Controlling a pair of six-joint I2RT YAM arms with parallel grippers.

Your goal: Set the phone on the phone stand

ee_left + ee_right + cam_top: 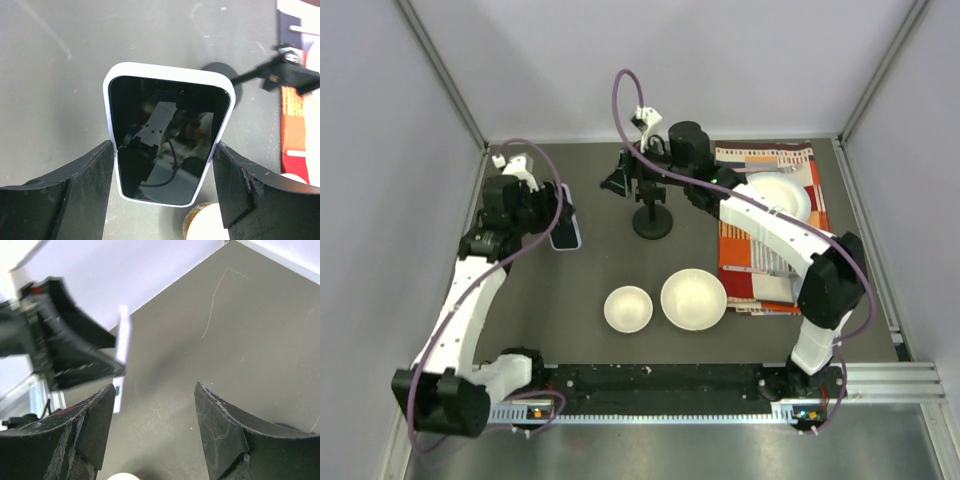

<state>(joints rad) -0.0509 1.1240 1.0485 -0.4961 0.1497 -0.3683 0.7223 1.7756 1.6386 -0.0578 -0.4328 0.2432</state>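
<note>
The left gripper (165,155) is pinching the phone (170,125) by its sides, next likely handing it over to the right gripper; right gripper (155,400) spread.

From the left wrist, the left gripper (164,155) has both fingers cut by the bottom edge. So is a pale round object (202,225), too little of it showing to name. The phone (167,135) hides part of the disc base of the phone stand (222,69), whose cradle is blurred. From the right wrist the left gripper is a dark blur cut by the left edge, the phone a pale streak partly behind it. From above, the right arm (775,228) covers part of a white plate (790,195) and a patterned cloth (750,285).
</note>
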